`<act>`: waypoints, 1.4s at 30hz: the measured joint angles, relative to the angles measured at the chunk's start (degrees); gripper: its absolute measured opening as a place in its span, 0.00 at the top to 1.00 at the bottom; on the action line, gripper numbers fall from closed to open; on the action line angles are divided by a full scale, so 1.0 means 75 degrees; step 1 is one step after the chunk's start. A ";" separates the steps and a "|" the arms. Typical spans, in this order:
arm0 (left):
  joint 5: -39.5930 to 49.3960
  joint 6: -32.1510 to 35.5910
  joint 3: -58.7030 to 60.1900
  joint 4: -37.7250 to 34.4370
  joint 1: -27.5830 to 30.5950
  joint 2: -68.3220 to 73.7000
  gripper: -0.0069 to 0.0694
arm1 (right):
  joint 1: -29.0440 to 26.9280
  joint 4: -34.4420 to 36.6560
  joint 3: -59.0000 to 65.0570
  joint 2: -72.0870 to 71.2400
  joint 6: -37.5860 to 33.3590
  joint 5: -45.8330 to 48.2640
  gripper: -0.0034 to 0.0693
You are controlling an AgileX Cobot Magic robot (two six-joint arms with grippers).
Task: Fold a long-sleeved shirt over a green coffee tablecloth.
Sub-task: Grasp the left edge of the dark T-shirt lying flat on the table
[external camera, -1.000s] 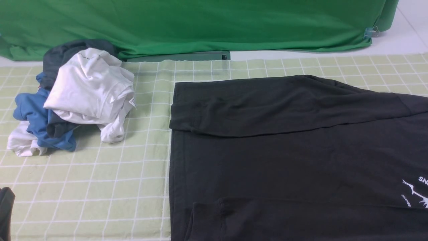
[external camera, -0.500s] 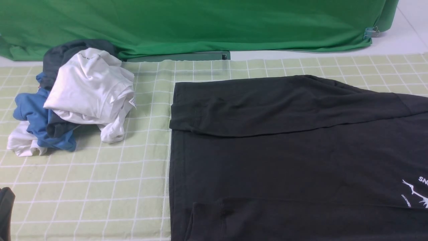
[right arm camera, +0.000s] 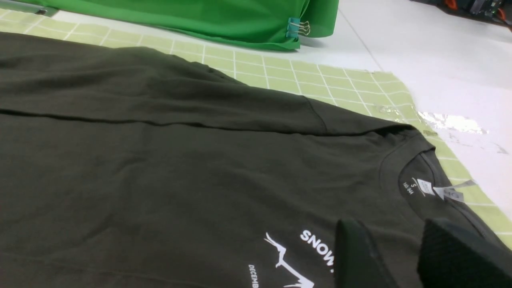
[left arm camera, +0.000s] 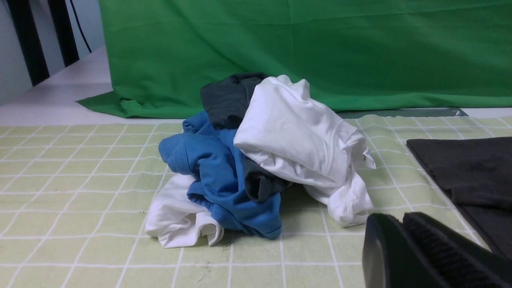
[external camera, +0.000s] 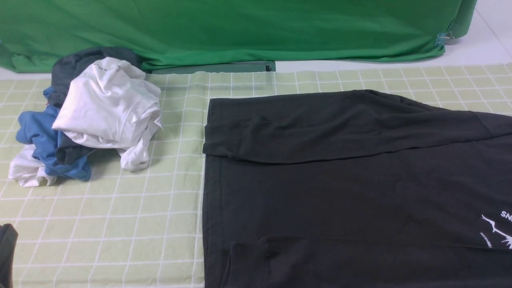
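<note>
The long-sleeved shirt [external camera: 340, 188] lies flat on the right half of the green coffee tablecloth [external camera: 120, 224], with one sleeve folded across its far side and another across its near edge. Its white graphic [right arm camera: 296, 260] and collar [right arm camera: 416, 176] show in the right wrist view. My right gripper [right arm camera: 390, 228] is held well above the shirt, jaws apart, with nothing between them. My left gripper [left arm camera: 400, 218] is shut and empty, high over the tablecloth [left arm camera: 80, 180], between the clothes pile and the shirt's hem [left arm camera: 472, 168].
A pile of a white garment [external camera: 108, 108], a blue garment [external camera: 40, 136] and a dark grey one [external camera: 80, 60] sits at the back left. A plain deep-green backdrop [external camera: 240, 28] hangs behind, held by a binder clip [external camera: 444, 39]. Bare white tabletop [right arm camera: 440, 60] lies beyond the cloth's right edge.
</note>
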 joint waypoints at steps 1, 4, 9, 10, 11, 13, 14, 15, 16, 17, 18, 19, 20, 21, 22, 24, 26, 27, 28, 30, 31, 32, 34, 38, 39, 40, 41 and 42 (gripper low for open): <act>0.0000 0.0000 0.0000 0.0000 0.0000 0.0000 0.86 | 0.0000 0.0000 0.0000 0.0000 0.0000 0.0000 0.62; 0.0000 0.0000 0.0000 0.0000 0.0000 0.0000 0.86 | 0.0000 0.0000 0.0000 0.0000 0.0000 0.0000 0.62; 0.0000 0.0000 0.0000 0.0000 0.0000 0.0000 0.86 | 0.0000 0.0000 0.0000 0.0000 0.0000 0.0000 0.62; 0.0000 0.0000 0.0000 0.0000 0.0000 0.0000 0.86 | 0.0000 0.0000 0.0000 0.0000 0.0000 0.0000 0.62; 0.0000 0.0000 0.0000 0.0000 0.0000 0.0000 0.86 | 0.0000 0.0000 0.0000 0.0000 0.0000 0.0000 0.62; 0.0000 0.0000 0.0000 -0.0017 0.0000 0.0000 0.86 | 0.0000 0.0000 0.0000 0.0000 0.0000 0.0000 0.62; -0.0006 -0.0136 0.0000 -0.0070 0.0000 0.0000 0.86 | 0.0000 0.0000 0.0000 0.0000 0.0000 -0.0007 0.62; -0.0016 -0.0186 0.0000 -0.0298 0.0000 0.0000 0.86 | 0.0000 0.0000 0.0000 0.0000 0.0000 -0.0037 0.62; -0.0045 -0.0439 0.0000 -0.0599 0.0000 0.0000 0.86 | 0.0000 0.0000 0.0000 0.0000 -0.0030 -0.0075 0.62; -0.0096 -0.0832 0.0000 -0.1149 0.0000 0.0000 0.86 | 0.0000 0.0000 0.0000 0.0000 -0.0058 -0.0192 0.62; -0.0145 -0.1364 0.0000 -0.1898 0.0000 0.0000 0.86 | 0.0000 0.0008 0.0000 0.0000 -0.0043 -0.0289 0.62; -0.0163 -0.1980 0.0000 -0.2775 0.0000 0.0000 0.86 | 0.0000 0.0136 0.0000 0.0000 0.0092 -0.0437 0.62; -0.0172 -0.2484 0.0000 -0.3498 0.0000 0.0000 0.86 | 0.0000 0.0465 0.0000 0.0000 0.0452 -0.0621 0.62; -0.0154 -0.3160 0.0000 -0.4616 0.0000 0.0000 0.86 | 0.0000 0.1016 0.0000 0.0000 0.1154 -0.0878 0.62; -0.0144 -0.3569 0.0000 -0.5176 0.0000 0.0000 0.86 | 0.0000 0.1472 0.0000 0.0000 0.1845 -0.1098 0.62; -0.0163 -0.3959 0.0000 -0.5634 0.0000 0.0000 0.86 | 0.0000 0.2027 0.0000 0.0000 0.3096 -0.1482 0.62; -0.0198 -0.4042 0.0000 -0.5651 0.0000 0.0000 0.86 | 0.0000 0.2212 0.0000 0.0000 0.3786 -0.1749 0.62; -0.0363 -0.4121 0.0000 -0.5467 0.0000 0.0000 0.86 | 0.0000 0.2366 0.0000 0.0000 0.4404 -0.1956 0.62; -0.0481 -0.4142 0.0000 -0.5347 0.0000 0.0000 0.86 | 0.0000 0.2411 0.0000 0.0000 0.4608 -0.2029 0.62; -0.0621 -0.4154 0.0000 -0.5233 0.0000 0.0000 0.86 | 0.0000 0.2436 0.0000 0.0000 0.4730 -0.2072 0.62; -0.0699 -0.4181 0.0000 -0.5147 0.0000 0.0000 0.86 | 0.0000 0.2460 0.0000 0.0000 0.4782 -0.2131 0.62; -0.0782 -0.4209 0.0000 -0.5101 0.0000 0.0000 0.86 | 0.0000 0.2477 0.0000 0.0000 0.4800 -0.2198 0.62; -0.1142 -0.4268 0.0000 -0.5113 0.0000 0.0000 0.86 | 0.0000 0.2477 0.0000 0.0000 0.4905 -0.2422 0.64; -0.2405 -0.4534 -0.0017 -0.5162 0.0000 0.0003 0.86 | 0.0000 0.2483 -0.0007 0.0000 0.5000 -0.3379 0.75; -0.2614 -0.4571 -0.0113 -0.5089 0.0000 -0.0004 0.86 | 0.0000 0.2483 -0.0091 0.0000 0.4903 -0.3445 0.80; -0.2720 -0.4602 -0.0259 -0.4949 0.0000 -0.0004 0.86 | 0.0000 0.2483 -0.0277 0.0022 0.4777 -0.3444 0.85; -0.2798 -0.4611 -0.0520 -0.4615 0.0000 -0.0004 0.86 | 0.0000 0.2483 -0.0565 0.0105 0.4541 -0.3407 0.89; -0.2798 -0.4625 -0.0788 -0.4139 0.0000 0.0007 0.86 | 0.0000 0.2492 -0.0853 0.0248 0.4247 -0.3325 0.91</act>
